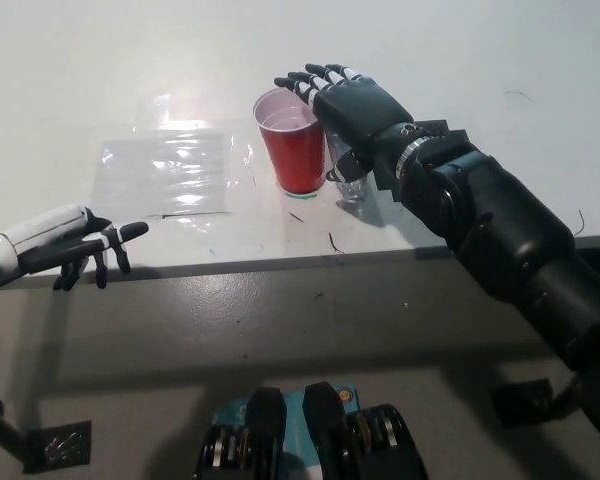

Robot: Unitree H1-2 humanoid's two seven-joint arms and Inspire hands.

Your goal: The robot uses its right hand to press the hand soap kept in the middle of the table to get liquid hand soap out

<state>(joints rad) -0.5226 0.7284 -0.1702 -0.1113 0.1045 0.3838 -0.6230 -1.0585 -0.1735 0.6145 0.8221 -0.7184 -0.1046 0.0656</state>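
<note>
My black right hand (345,103) hovers palm down over the middle of the white table (460,60), fingers spread and open, their tips over the far rim of a red plastic cup (292,140). Under the palm stands a clear soap bottle (351,178), mostly hidden by the hand; only its lower body shows beside the cup's right side. Whether the palm touches the bottle's top I cannot tell. My white left hand (72,250) rests open at the table's near edge on the left.
A clear plastic sheet (170,170) lies flat on the table left of the cup. The table's front edge (280,262) runs across the middle of the view, with grey floor (280,330) below it.
</note>
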